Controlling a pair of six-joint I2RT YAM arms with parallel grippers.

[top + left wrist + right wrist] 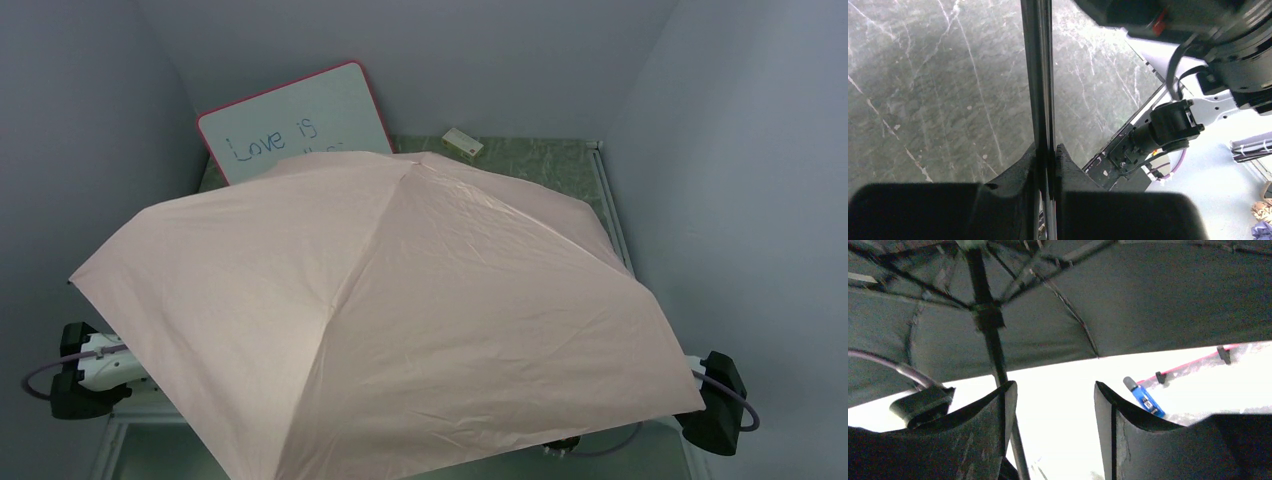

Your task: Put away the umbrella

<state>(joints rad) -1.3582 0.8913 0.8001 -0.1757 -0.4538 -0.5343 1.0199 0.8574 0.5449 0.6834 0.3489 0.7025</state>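
the umbrella (400, 300) stood fully open over the worktop (923, 90), its pale pink canopy (500, 250) hiding nearly everything but the whiteboard (300, 125) at the back, so by the look of it none of the putting-away was done yet. underneath, the left gripper (1047, 155) was pinched on the black shaft (1037, 75), while the right gripper (1054, 400) hung spread and empty just beside that shaft. collapsing the canopy, shortening the shaft and strapping it up all looked left to do.
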